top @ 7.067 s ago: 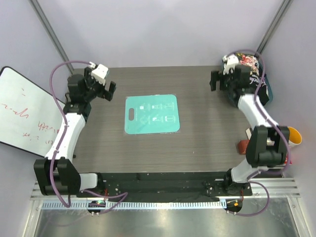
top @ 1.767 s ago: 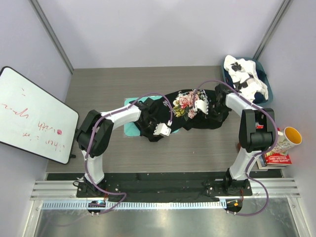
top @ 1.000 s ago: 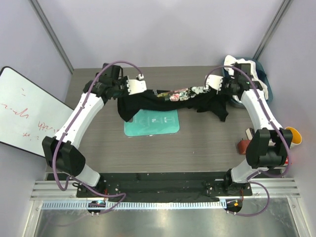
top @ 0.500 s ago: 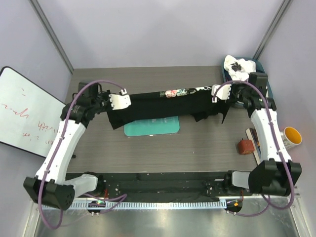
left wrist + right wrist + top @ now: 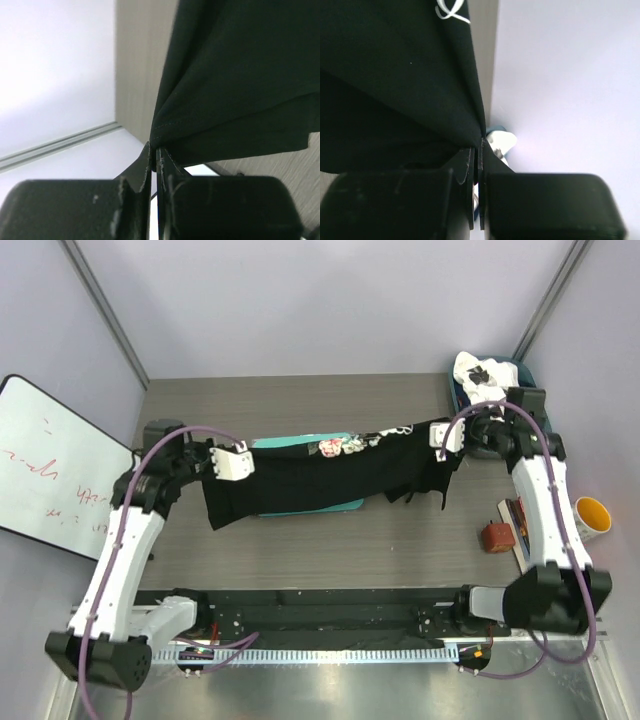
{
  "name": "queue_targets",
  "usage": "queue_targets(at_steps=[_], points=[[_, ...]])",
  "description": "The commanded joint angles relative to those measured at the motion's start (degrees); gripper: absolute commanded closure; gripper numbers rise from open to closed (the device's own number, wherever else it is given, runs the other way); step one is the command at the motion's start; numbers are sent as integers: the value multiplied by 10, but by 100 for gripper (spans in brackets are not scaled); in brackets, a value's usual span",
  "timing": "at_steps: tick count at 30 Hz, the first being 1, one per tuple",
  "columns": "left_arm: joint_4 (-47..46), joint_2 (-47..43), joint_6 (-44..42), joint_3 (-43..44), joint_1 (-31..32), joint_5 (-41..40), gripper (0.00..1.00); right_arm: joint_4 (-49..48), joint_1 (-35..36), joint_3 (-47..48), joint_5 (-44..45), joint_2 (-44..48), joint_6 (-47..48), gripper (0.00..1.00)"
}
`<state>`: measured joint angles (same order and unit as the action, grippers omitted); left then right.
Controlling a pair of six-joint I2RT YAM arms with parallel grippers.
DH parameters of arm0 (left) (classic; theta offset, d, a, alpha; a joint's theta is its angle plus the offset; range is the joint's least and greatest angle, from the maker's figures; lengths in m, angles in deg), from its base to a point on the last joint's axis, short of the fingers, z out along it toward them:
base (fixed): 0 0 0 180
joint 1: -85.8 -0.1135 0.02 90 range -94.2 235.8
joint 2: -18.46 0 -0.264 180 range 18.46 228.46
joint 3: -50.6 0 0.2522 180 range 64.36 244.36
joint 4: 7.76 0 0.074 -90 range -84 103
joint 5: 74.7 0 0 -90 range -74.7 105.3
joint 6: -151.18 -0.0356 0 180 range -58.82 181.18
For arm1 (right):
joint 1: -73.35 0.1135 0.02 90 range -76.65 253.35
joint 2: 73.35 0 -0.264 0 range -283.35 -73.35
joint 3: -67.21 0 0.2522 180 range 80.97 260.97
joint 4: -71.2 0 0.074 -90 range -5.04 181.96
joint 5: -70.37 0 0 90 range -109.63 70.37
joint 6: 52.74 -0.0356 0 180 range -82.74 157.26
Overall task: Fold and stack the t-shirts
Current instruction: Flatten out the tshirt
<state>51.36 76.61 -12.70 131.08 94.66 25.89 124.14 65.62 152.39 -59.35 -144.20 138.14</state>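
While stretched wide over the teal board (image 5: 290, 442), the black t-shirt (image 5: 330, 475) is pinched at its ends by the left gripper (image 5: 232, 462) and right gripper (image 5: 441, 435), each clamped tight on cloth. The white t-shirt (image 5: 480, 380) with black patches is heaped in the blue bin (image 5: 527, 372) at the far right.

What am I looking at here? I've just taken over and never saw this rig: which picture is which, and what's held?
The wide picture looks down on a table with two robot arms. The other two come from cameras on their wrists. The left gripper and right gripper are each pinched shut on the black shirt, stretched between them over a teal board. A white shirt lies at the far right corner.
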Motion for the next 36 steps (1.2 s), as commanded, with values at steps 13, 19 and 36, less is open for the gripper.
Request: queue_targets(at_steps=[13,19,36], points=[[-467,297,-38,-70,-39,-161,100,-369,37,93,98,-359,-7,78],[-512,348,8,-40,-39,-210,29,-492,42,62,153,-374,-69,12],[-167,154,-21,-153,28,26,43,178,72,17,104,-209,135,20]])
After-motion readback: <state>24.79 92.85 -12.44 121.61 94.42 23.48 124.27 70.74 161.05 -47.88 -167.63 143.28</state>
